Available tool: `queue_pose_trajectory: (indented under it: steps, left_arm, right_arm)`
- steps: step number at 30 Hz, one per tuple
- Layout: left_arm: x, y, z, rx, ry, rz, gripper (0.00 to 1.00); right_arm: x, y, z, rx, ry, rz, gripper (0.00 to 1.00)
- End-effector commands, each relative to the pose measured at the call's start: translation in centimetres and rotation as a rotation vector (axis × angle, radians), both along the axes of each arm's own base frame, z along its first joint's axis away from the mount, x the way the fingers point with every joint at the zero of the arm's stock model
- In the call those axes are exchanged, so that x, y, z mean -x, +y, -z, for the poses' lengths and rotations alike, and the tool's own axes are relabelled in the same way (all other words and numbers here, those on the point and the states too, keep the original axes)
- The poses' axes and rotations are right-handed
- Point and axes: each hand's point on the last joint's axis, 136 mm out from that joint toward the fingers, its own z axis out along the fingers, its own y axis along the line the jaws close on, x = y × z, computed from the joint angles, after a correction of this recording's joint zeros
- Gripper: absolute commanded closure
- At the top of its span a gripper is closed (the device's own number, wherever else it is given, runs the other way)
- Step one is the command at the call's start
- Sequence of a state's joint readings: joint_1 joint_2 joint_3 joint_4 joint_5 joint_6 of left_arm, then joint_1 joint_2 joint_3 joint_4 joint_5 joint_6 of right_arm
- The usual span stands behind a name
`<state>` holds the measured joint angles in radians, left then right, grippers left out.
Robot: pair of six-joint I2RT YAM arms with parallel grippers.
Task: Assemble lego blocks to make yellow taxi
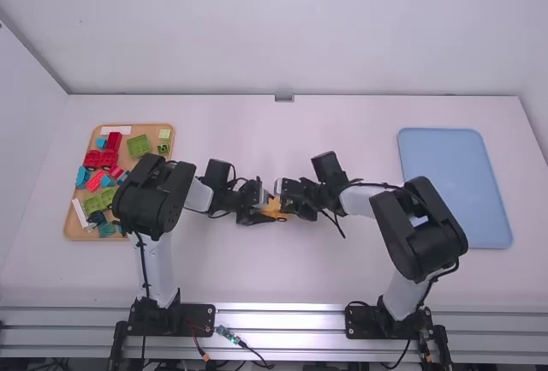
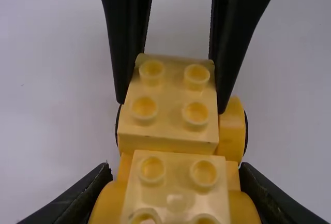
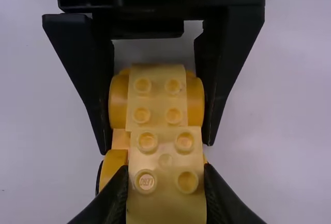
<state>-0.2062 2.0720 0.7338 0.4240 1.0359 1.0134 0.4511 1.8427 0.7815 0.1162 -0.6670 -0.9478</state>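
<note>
Yellow blocks; left gripper, right gripper clamping, face-to-face.

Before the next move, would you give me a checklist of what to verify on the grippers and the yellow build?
1. Left gripper closed on the build's rounded yellow sides: ok.
2. Right gripper closed on the studded block: ok.
3. That block centred on the base: not ok, it looks offset; in the left wrist view, a yellow fender juts out on one side only.
4. That block pressed fully down: cannot tell, its underside is hidden.
5. Parts tray apart from both grippers: ok.
</note>
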Motion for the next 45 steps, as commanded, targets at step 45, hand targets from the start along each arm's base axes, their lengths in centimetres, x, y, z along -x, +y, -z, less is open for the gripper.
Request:
queue_pose_trajectory:
  steps: [45]
  left_arm:
    - [0.8,0.1,1.4,-0.056,0.058,-0.011,0.87]
  right_arm:
    - [0.1,0.9,-1.2,-0.053,0.050,0.004,0.91]
